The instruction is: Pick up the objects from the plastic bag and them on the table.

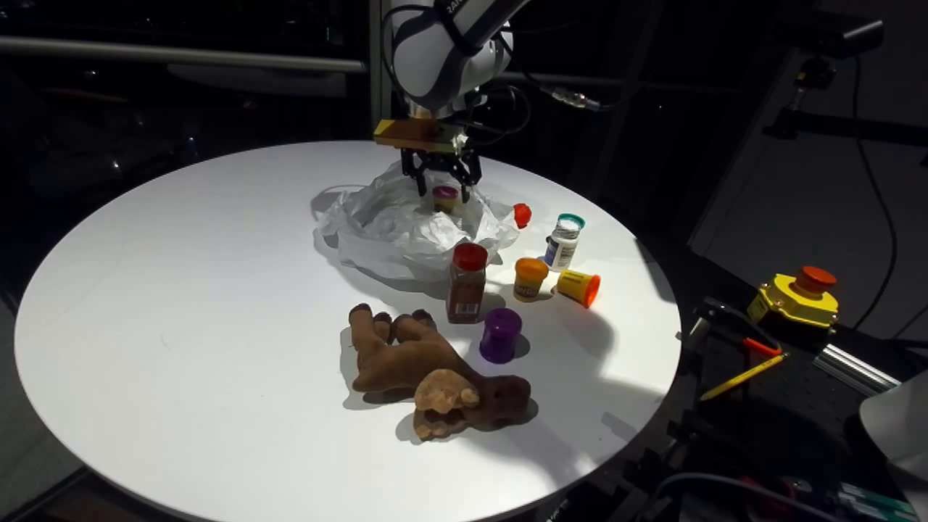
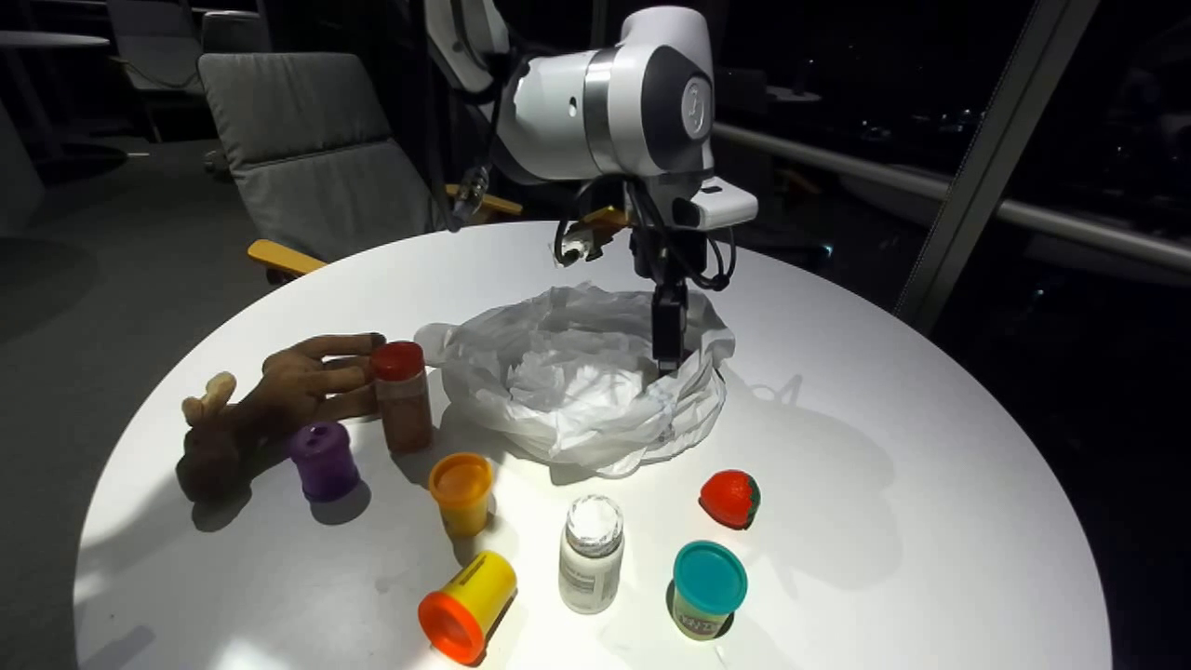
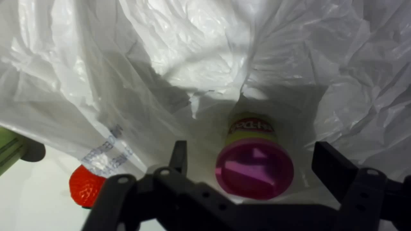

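Your tool has its fingers spread wide either side of the magenta-lidded tub, with a gap at each and nothing held. That tub sits inside the plastic bag, whose crumpled folds hide it from you in an exterior view. Just beside the bag stands the red-capped jar; the strawberry lies near. You also have the orange-lidded tub, the yellow tub on its side, the white bottle, the teal-lidded tub, the purple container and the brown plush toy. Shadows streak the round white counter, and a grey chair stands beyond its edge in dim light.
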You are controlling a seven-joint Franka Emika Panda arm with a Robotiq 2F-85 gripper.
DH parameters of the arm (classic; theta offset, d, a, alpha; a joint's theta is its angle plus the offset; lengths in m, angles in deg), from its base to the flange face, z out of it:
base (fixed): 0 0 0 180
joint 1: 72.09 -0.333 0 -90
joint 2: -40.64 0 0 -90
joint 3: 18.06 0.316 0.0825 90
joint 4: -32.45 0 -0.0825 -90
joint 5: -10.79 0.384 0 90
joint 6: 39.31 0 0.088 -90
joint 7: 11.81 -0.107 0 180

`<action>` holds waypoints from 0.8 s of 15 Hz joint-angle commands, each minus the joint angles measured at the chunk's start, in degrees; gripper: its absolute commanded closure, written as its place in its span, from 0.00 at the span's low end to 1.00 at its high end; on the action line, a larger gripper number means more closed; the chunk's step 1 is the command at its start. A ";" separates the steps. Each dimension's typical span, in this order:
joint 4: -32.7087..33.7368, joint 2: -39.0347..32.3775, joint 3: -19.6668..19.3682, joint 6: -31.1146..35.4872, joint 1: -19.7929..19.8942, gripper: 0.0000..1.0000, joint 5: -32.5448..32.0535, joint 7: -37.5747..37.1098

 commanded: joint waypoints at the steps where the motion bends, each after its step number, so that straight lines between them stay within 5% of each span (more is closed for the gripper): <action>1: 3.30 -1.98 -0.05 -0.98 0.76 0.27 -0.53 0.45; 3: 3.49 -2.20 0.34 -0.79 1.06 0.28 -0.28 1.07; 9: -0.83 1.57 -0.39 2.82 -0.47 0.72 -1.78 1.35; 12: -6.61 6.78 -1.65 6.77 -2.78 0.72 -4.55 0.96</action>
